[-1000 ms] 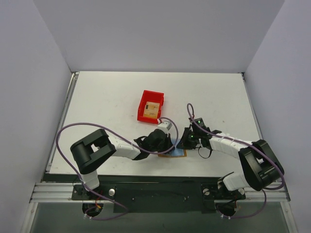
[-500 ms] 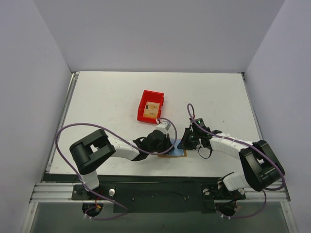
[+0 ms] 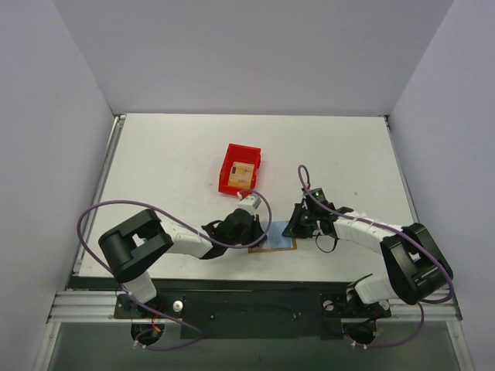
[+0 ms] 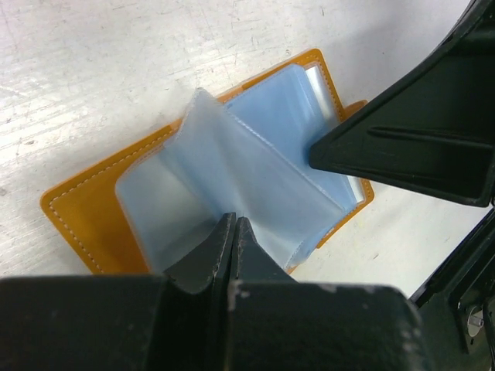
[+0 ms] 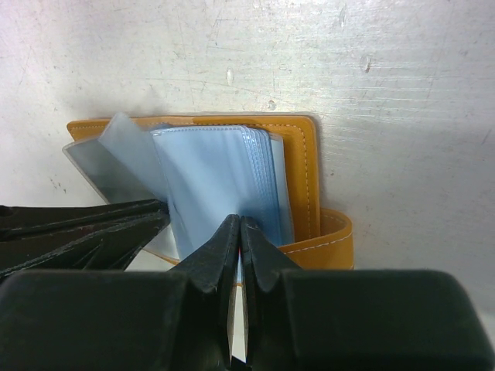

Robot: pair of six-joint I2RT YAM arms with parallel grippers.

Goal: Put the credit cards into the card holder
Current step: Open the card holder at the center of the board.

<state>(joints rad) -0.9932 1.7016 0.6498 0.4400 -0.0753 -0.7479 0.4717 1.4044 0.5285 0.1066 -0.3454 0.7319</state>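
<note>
Left wrist | card holder orange, open | blue sleeves fanned

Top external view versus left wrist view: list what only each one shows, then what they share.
Only top external: the red bin with a tan card in it, both whole arms and the table edges. Only left wrist: the pale blue clear sleeves fanned up, one standing at the tips of the shut left pincer, and the cover's white stitching. Both: the open orange card holder lying flat, with the right pincer at its other side.
</note>
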